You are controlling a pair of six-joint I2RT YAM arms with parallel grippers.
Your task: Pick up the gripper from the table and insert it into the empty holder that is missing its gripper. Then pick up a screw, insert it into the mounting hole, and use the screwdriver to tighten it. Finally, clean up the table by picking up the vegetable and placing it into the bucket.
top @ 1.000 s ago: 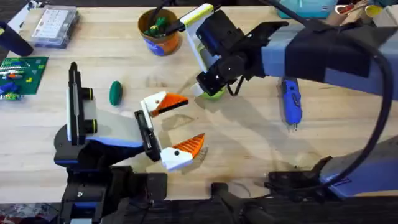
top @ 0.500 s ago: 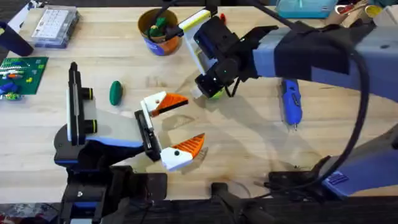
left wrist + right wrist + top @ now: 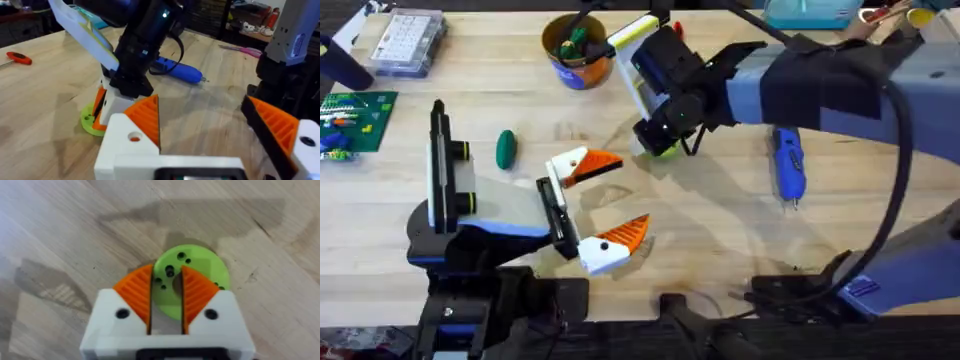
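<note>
The right gripper [image 3: 166,297] is down on the large light wooden plank table [image 3: 720,230], and its two orange ribbed pads [image 3: 137,292] stand close together, closing around one side of the small lime-green round plastic ring [image 3: 192,272], the gripper piece of the task. One pad seems to go in the pale centre hole and the other outside the rim, so I judge this as the start of a grip on the ring wall, chosen because the flat ring gives no other good hold. The ring lies flat on the wood, not lifted yet.

The left gripper [image 3: 603,203] waits just beside, near the table middle, with its white and orange fingers [image 3: 145,117] spread wide and holding nothing. I think it stays there to be ready for the insertion.

Farther out, the blue pen-shaped powered screwdriver [image 3: 787,165] lies on the right side of the table, untouched. The small dark green oval toy vegetable [image 3: 505,149] lies on the left part, well apart from the round orange bucket with a blue band [image 3: 577,50] at the far edge, which already has some green things inside
</note>
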